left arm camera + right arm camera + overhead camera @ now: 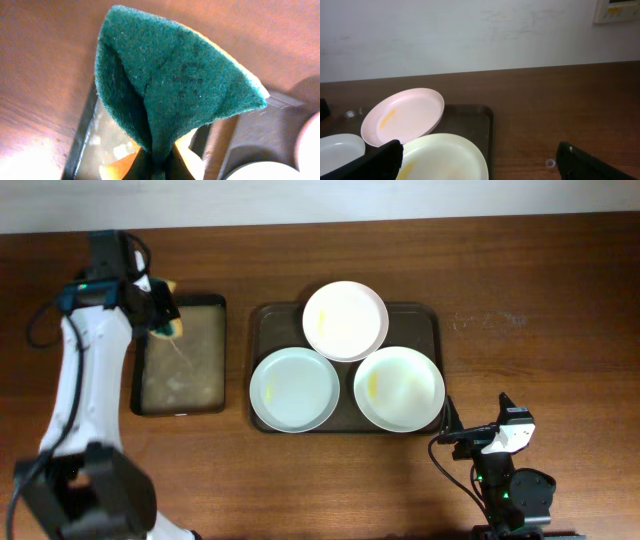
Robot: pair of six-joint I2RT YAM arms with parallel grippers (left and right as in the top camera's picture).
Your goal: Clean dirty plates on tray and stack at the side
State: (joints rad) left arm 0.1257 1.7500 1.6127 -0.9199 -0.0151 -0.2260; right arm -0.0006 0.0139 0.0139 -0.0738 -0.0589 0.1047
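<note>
Green scouring pad face on a yellow sponge (pixel 172 327), pinched in the left gripper (pixel 160 312) near the far-left corner of the bench; in the left wrist view the sponge (pixel 175 85) is folded into a cone, squeezed tight at its lower end. It hangs over the far-left corner of the small black tray (pixel 222 360), which has a wet cloudy film on its floor. Next right, mid-bench: large tray (pixel 262 316), dark brown-grey, holding all three plates. Left plate (pixel 294 388) sits at the tray's near-left and overhangs the near rim, with a faint yellowish mark at its left side. Far plate (pixel 345 320) is centred at the far rim, overlapping both near plates; the right wrist view shows it (pixel 405 115) tilted, with a yellow smear on it. Right plate (pixel 399 387) sits near-right, over the near rim, just beside the left plate, with a yellow smear on its left half. Right gripper (pixel 448 428) is at the near edge, right of centre, just off the tray's near-right corner. Its fingers (pixel 375 162) are spread wide with nothing between them, and the right plate (pixel 445 155) sits just ahead of it.
</note>
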